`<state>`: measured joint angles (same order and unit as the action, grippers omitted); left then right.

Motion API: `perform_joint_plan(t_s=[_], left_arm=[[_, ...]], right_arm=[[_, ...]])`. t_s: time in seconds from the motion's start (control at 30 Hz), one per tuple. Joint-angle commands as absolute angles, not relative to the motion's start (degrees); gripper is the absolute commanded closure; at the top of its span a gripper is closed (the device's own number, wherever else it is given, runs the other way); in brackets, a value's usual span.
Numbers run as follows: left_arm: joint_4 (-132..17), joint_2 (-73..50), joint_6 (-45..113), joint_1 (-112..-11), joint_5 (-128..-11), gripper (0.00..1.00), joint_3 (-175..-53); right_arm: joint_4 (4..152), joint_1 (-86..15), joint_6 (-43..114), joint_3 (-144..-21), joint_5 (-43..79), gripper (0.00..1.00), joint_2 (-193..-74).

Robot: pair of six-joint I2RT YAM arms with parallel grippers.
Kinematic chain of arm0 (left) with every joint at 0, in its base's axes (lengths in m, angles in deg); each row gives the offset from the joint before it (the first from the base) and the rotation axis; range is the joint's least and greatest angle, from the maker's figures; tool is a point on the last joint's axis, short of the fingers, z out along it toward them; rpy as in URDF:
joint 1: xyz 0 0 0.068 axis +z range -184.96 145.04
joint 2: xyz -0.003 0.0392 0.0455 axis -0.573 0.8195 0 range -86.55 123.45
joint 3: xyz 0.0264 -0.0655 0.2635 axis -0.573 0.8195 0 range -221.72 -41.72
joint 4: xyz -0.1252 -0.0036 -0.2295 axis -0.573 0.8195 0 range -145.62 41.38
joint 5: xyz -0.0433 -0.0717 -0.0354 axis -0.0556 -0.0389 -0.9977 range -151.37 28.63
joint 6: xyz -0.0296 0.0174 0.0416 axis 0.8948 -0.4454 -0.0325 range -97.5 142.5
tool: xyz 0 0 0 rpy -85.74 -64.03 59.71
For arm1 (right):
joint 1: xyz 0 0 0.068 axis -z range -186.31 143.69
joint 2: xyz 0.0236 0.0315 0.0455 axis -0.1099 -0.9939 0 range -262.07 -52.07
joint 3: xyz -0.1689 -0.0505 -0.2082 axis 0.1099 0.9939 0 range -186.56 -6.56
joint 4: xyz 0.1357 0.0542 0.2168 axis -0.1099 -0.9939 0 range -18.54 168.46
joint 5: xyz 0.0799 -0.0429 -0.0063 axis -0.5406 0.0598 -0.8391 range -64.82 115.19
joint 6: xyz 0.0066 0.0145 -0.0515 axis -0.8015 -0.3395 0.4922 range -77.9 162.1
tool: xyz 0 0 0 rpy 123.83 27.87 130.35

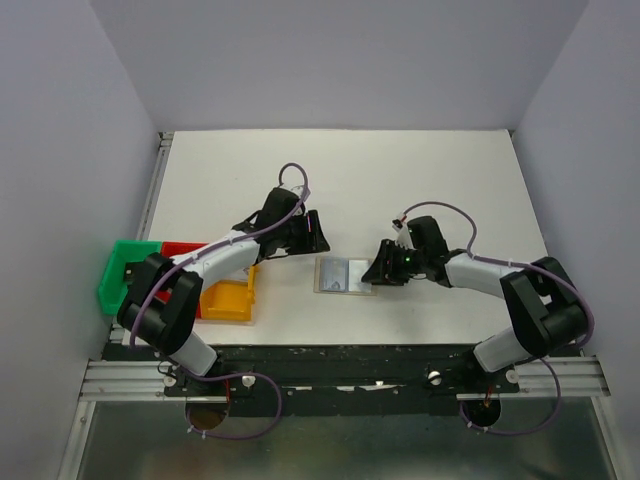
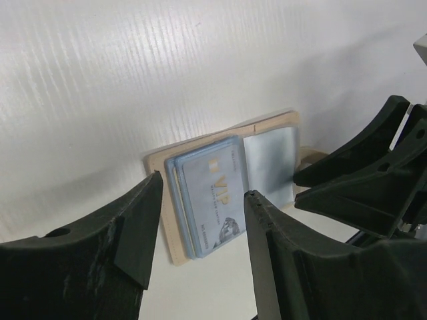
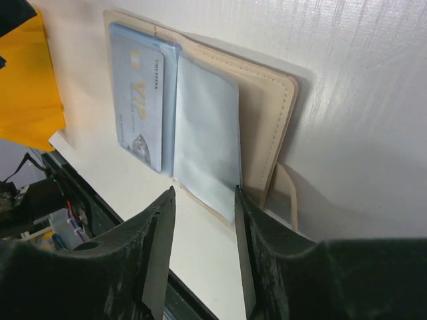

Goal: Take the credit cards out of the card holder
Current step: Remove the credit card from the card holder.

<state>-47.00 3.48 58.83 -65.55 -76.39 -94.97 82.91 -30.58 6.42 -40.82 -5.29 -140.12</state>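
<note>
The card holder [image 1: 345, 275] lies open and flat on the white table between the two grippers. In the left wrist view its tan rim [image 2: 160, 200] frames a silver-grey credit card [image 2: 213, 197] marked VIP in one panel; the other blue-grey panel [image 2: 270, 167] is bare. Other cards are hidden. My left gripper [image 2: 203, 187] is open and hovers above the card side. My right gripper [image 3: 204, 192] is open, its fingertips straddling the near edge of the bare panel [image 3: 207, 133], next to the small tan tab [image 3: 287, 193]. The card [image 3: 140, 100] lies beyond it.
A yellow bin [image 1: 228, 300], a red bin [image 1: 180, 250] and a green bin [image 1: 125, 272] stand at the left near edge under the left arm. The yellow bin also shows in the right wrist view [image 3: 27, 87]. The right gripper's fingers [image 2: 347, 180] are close to the left gripper.
</note>
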Motion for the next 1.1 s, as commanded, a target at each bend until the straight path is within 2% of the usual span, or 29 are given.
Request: perform_joint_plan(t_s=[0.0, 0.17, 0.37, 0.8, 1.07], left_arm=[[-53.1, 1.7, 61.2, -65.8, -80.9, 0.39, -90.9], [-57.5, 0.8, 62.7, -66.3, -82.5, 0.4, -87.6], [-60.6, 0.5, 65.0, -66.5, -82.5, 0.43, -85.0], [-64.7, 0.5, 68.3, -66.5, -79.8, 0.53, -82.7], [-63.9, 3.1, 67.9, -66.5, -79.5, 0.62, -83.1]], right_arm=[[75.8, -30.3, 8.4, -41.5, -1.5, 0.49, -135.0], [70.3, -30.3, 10.5, -44.6, -0.2, 0.48, -126.3], [74.3, -32.3, 10.6, -49.2, -5.7, 0.49, -122.6], [88.5, -39.5, 4.4, -51.4, -10.4, 0.57, -139.7], [86.3, -39.5, 5.4, -51.0, -5.3, 0.6, -145.0]])
